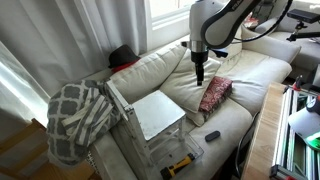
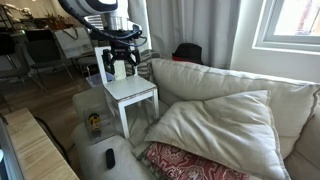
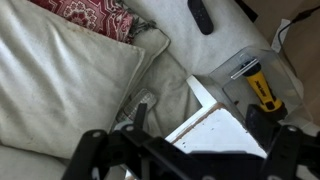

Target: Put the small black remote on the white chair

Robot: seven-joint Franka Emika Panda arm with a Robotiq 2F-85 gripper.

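Weight seems slight, the remote point(image 3: 200, 15) stiff and slick (pinch its long edges); the gripper point(image 3: 187, 140) gapes empty

The remote point(image 3: 201, 15) is looking black; the chair seat point(image 1: 158, 113) is looking white; the cushion point(image 3: 85, 15) is carrying a red pattern; the tool point(image 3: 262, 92) is showing yellow-black.

The wrist view's top edge crops the small black remote point(image 3: 200, 14); its bottom edge hides the base of the claw point(image 3: 185, 160).
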